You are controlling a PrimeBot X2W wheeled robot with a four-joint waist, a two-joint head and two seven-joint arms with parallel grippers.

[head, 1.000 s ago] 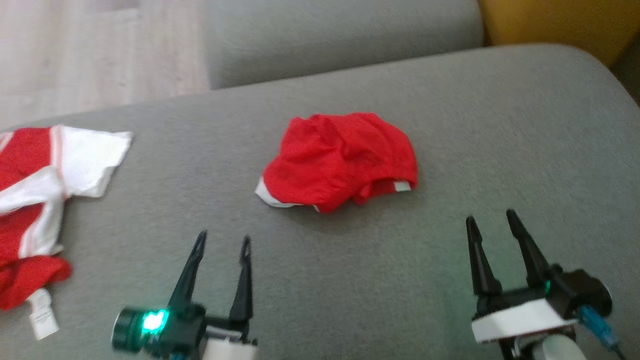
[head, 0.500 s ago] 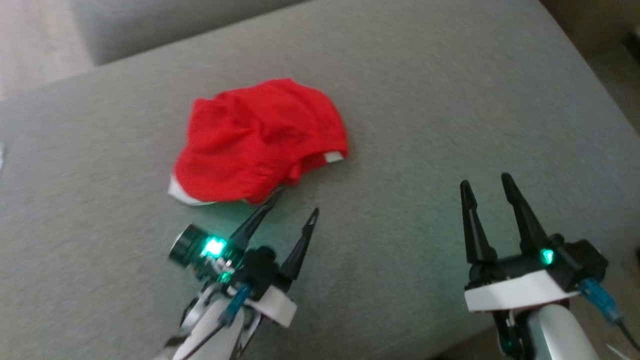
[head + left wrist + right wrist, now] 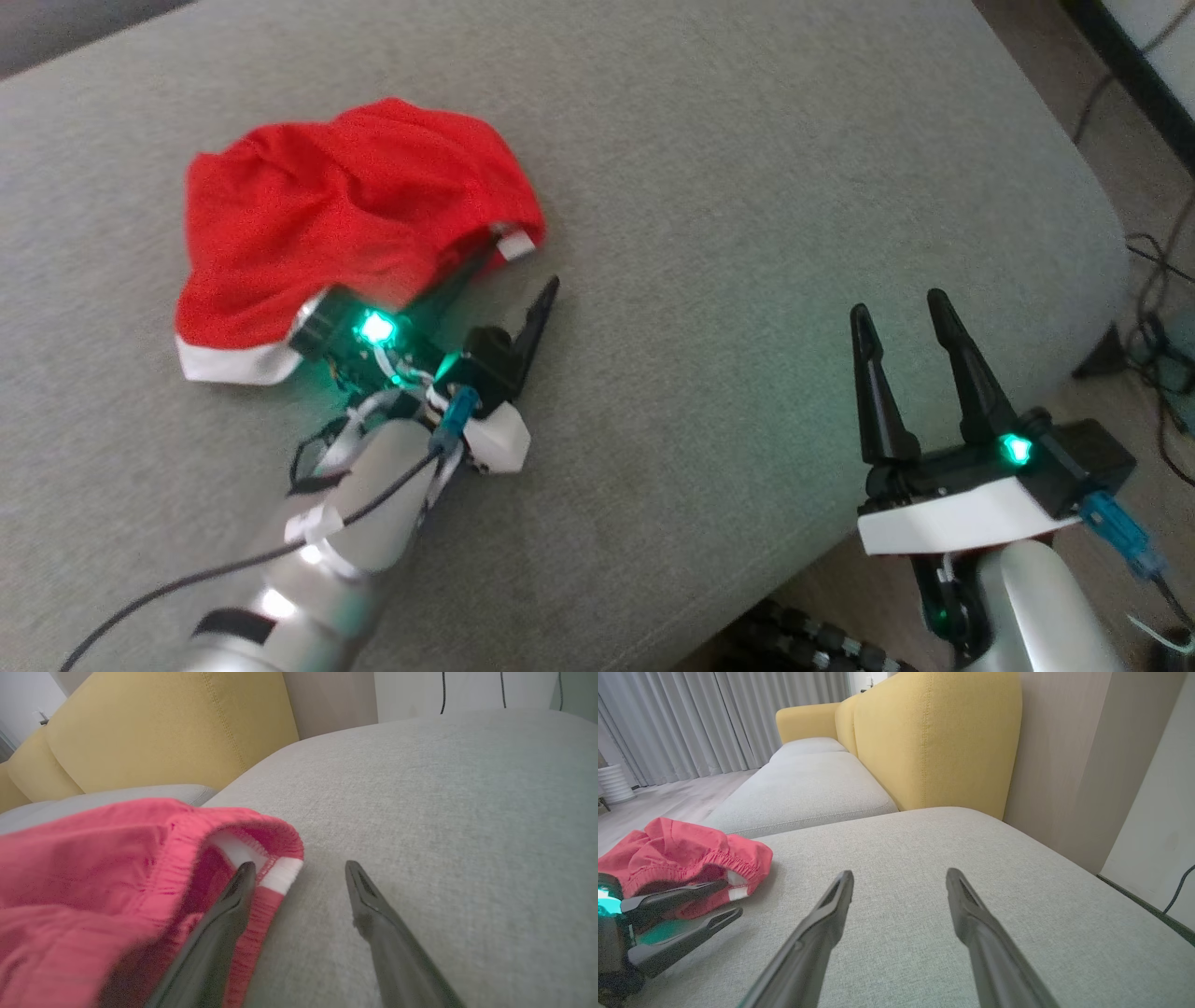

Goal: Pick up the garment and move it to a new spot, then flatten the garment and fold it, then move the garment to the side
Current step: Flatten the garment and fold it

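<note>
Item: garment (image 3: pixel 345 215), red, crumpled, lying on the left half of the grey cushion (image 3: pixel 747 168).
Step in hand: the first pick-up, we judge.
Tool: left claw (image 3: pixel 519 273), spread, nothing pinched. One finger (image 3: pixel 231 905) seems to be slid into the waistband opening, though blur leaves contact unsure. The other lies outside, over the cushion.
Next move calls for closing on the hem, then lifting.
Tool: right claw (image 3: pixel 896 303), spread, empty, well apart from the garment.
Room: bare cushion to the right; beyond its rounded edge (image 3: pixel 1083 215), floor cables (image 3: pixel 1158 280).

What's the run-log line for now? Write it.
stage: pre-grasp | left gripper: open, at garment hem | right gripper: open, over cushion | garment: crumpled, unlifted
</note>
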